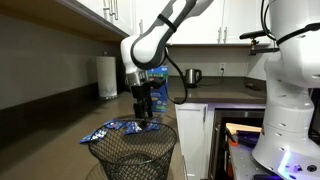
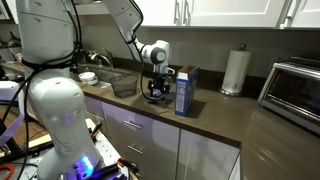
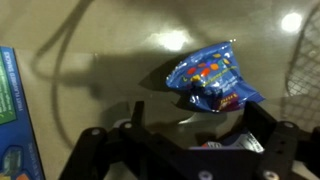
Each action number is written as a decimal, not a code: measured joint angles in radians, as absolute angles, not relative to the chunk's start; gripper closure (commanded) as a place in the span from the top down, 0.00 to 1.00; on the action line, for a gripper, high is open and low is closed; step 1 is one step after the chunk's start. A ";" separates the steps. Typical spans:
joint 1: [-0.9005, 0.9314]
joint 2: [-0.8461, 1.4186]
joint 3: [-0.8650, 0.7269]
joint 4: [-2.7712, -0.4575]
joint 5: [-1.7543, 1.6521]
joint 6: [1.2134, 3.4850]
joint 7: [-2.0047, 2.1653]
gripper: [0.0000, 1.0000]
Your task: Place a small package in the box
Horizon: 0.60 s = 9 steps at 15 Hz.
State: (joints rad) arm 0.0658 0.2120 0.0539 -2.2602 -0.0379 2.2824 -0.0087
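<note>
A small blue-and-white package (image 3: 210, 80) lies flat on the dark counter, just ahead of my fingertips. A second small package (image 3: 230, 142) shows low between the fingers, near the palm. Several packages (image 1: 118, 127) lie together on the counter under the gripper. My gripper (image 3: 200, 112) is open, its fingers wide apart and not touching the package. It hangs just above the counter in both exterior views (image 1: 146, 103) (image 2: 154, 90). The tall blue box (image 2: 186, 90) stands upright close beside the gripper; its edge shows in the wrist view (image 3: 12, 110) and behind the arm (image 1: 158, 76).
A black wire-mesh basket (image 1: 135, 155) (image 2: 123, 85) stands next to the packages; its mesh shows in the wrist view (image 3: 305, 60). A paper towel roll (image 2: 234, 70), a kettle (image 1: 193, 76) and a toaster oven (image 2: 295, 90) stand further along the counter.
</note>
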 measured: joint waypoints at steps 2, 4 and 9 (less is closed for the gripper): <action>0.061 0.231 0.054 -2.232 -0.003 2.264 -0.022 0.76; 0.056 0.246 0.053 -2.205 0.019 2.230 -0.026 0.81; 0.053 0.263 0.053 -2.157 0.051 2.125 -0.027 1.00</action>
State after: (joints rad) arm 0.0533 0.2632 0.0525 -2.1573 0.0515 2.1246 -0.0266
